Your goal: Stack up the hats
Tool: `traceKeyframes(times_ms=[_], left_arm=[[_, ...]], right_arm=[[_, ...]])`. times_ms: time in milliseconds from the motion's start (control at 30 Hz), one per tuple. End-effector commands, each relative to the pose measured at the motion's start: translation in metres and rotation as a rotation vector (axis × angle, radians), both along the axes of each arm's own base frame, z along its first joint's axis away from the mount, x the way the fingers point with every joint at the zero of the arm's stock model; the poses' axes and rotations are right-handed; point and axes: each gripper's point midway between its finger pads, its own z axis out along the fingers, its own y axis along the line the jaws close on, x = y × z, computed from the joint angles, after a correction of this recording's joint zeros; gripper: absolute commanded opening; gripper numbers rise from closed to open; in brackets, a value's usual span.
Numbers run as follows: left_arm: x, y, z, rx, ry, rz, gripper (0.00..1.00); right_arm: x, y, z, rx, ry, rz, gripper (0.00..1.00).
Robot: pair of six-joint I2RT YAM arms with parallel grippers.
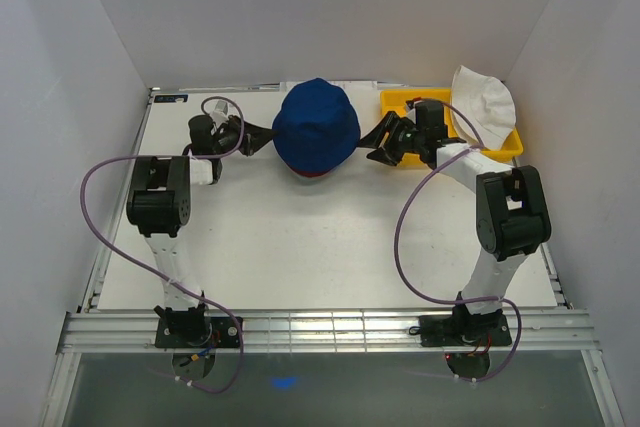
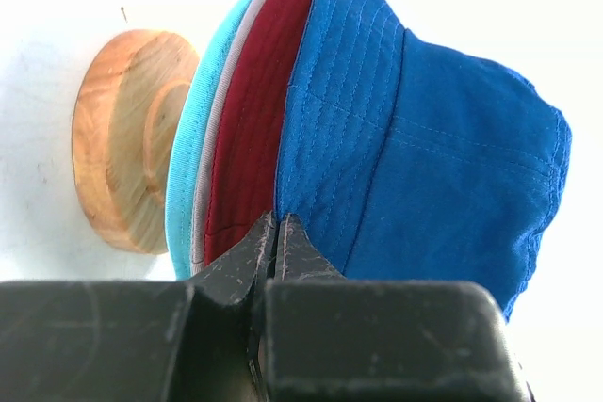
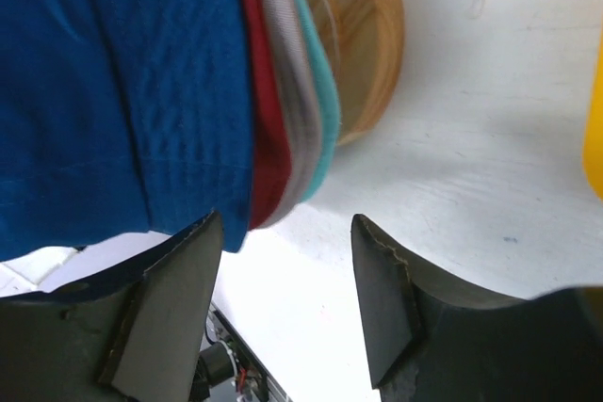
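Bright, even light with only soft shadows, while the 2 wrist views wash out to white glare.

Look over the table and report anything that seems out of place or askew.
The white hat lies crumpled at the far right end of the yellow tray, overhanging its rim, well apart from the blue hat, which tops the others. Nothing else stands out.

Top view: we look down from above and behind the arm bases (image 1: pixel 185 332), over the whole surface (image 1: pixel 300 247).
Left wrist: close behind the left fingers (image 2: pixel 240 265), we face the stacked hats (image 2: pixel 424 138) side-on.
Right wrist: equally close, right fingers (image 3: pixel 179 298) in the foreground, opposite side.
Shared: all see the stacked hats; both wrists, the wooden stand (image 2: pixel 122 138).
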Motion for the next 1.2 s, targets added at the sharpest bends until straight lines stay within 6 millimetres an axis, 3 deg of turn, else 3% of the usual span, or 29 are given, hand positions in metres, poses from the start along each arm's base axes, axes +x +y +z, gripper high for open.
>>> traceKeyframes(times_ms=[0, 367, 700, 1033, 1167], left_arm=[[-0.007, 0.003, 0.032, 0.007, -0.067, 0.022, 0.08], [-0.020, 0.004, 0.023, 0.014, -0.040, 0.030, 0.06], [-0.026, 0.004, 0.021, 0.015, -0.030, 0.034, 0.06], [-0.031, 0.004, 0.019, 0.014, -0.019, 0.035, 0.06], [-0.032, 0.004, 0.019, 0.014, -0.020, 0.032, 0.06]], right_arm=[[0.014, 0.011, 0.047, 0.073, -0.162, -0.011, 0.64], [0.008, 0.018, 0.037, 0.142, -0.135, -0.040, 0.64], [0.013, 0.029, 0.043, 0.228, -0.138, -0.064, 0.62], [0.019, 0.036, 0.042, 0.272, -0.129, -0.075, 0.41], [0.019, 0.035, 0.039, 0.267, -0.128, -0.080, 0.40]])
